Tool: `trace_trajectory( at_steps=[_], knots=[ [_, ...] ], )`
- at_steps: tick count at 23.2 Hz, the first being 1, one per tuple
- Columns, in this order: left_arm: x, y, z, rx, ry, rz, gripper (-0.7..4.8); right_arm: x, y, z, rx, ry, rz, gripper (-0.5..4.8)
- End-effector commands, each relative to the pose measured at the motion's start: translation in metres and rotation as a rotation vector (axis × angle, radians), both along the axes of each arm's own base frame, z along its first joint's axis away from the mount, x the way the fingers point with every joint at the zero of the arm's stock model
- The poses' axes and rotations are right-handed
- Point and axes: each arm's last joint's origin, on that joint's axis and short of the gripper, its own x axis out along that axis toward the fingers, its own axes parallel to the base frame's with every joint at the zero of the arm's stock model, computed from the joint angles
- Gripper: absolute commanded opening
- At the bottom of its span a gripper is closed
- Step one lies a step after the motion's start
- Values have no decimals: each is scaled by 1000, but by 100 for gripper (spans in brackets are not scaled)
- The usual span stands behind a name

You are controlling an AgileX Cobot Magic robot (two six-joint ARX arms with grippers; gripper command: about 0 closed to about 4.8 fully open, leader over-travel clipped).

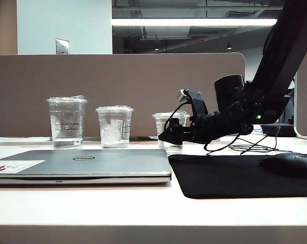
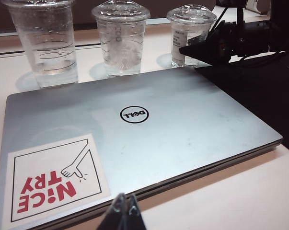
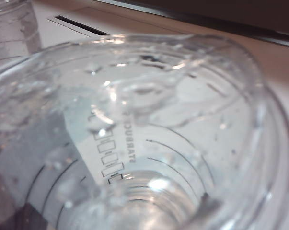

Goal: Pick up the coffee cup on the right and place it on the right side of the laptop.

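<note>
The laptop [image 1: 82, 165] lies closed on the table, with the coffee cup [image 1: 169, 131] standing just past its corner at about one o'clock. The right gripper [image 1: 169, 136] reaches in from three o'clock, its fingers around the cup; whether they clamp it I cannot tell. The left gripper [image 2: 125, 211] hovers at the laptop's six o'clock edge, fingertips pressed together.

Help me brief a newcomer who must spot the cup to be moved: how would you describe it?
Start at the closed silver laptop; three clear lidded cups stand in a row behind it. The coffee cup is the rightmost and shortest, just past the laptop's right end, beside the black mouse pad. Only it has the right gripper at it.
</note>
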Motion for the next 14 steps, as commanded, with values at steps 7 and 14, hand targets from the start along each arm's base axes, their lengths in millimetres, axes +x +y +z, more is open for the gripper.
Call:
trace_trajectory(
  at_steps=[7, 14],
  knots=[
    [0, 0, 0, 5, 2, -1, -5, 0, 5, 9, 14, -50, 16, 301],
    [0, 0, 0, 5, 2, -1, -5, 0, 5, 14, 57, -49, 15, 302]
  ],
)
